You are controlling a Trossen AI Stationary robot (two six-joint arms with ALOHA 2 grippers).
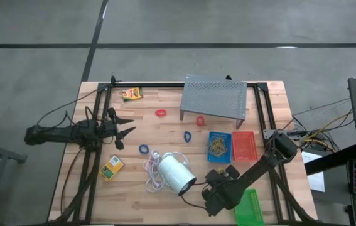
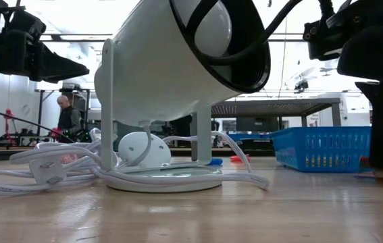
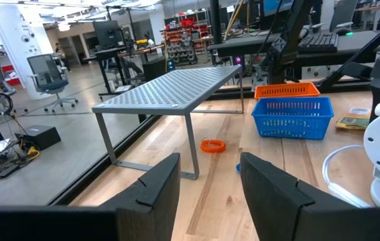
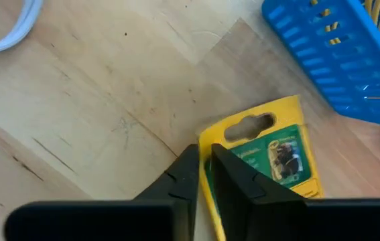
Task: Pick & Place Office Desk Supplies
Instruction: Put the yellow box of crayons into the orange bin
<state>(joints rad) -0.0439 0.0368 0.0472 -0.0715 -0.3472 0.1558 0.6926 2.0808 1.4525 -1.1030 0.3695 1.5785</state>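
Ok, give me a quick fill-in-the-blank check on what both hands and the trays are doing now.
The right hand is shut on the edge of a ___ box.
The tan rubber bands lie in the ___ tray.
The left hand is ___, holding nothing.
Missing: yellow; blue; open.

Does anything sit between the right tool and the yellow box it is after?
Nothing visible does. The right tool pinches the edge of the yellow box, one finger on each side. The blue tray lies nearby, apart from the box.
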